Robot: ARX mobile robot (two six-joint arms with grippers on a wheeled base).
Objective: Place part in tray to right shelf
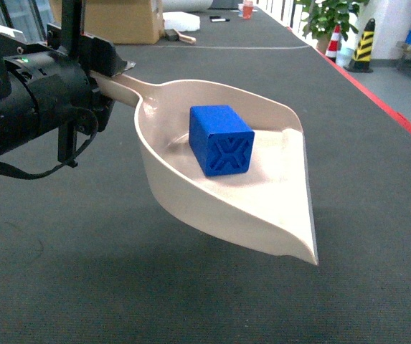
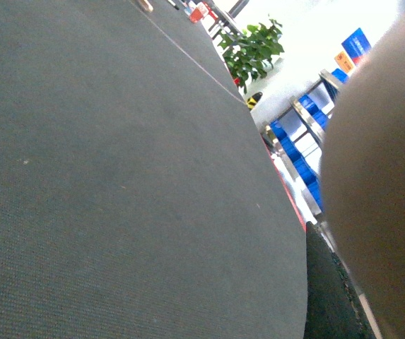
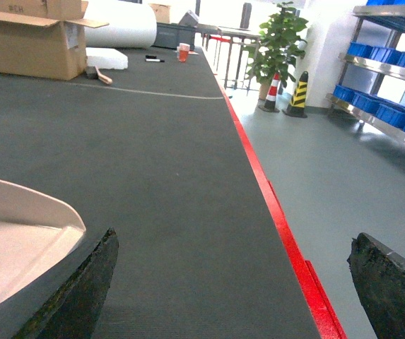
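Observation:
The cream tray (image 1: 262, 229) hangs tilted above the dark mat, its long handle running up-left into my left gripper (image 1: 112, 75), which is shut on it. The blue part (image 1: 221, 140), its X face toward me, lies inside the tray near the back. In the left wrist view the tray (image 2: 386, 176) is a blurred mass on the right, beside one dark finger (image 2: 329, 282). My right gripper (image 3: 234, 240) is open and holds nothing, and the tray's rim (image 3: 18, 233) lies just left of its left finger (image 3: 82, 289). A steel shelf rack (image 3: 386, 92) with blue crates stands far right, across the aisle.
A red strip (image 3: 280, 219) marks the mat's right edge, with grey floor beyond. At the far end stand a cardboard box (image 3: 25, 39) and a white roll (image 3: 121, 25). A potted plant (image 3: 280, 42) and striped cones (image 3: 299, 88) stand in the aisle.

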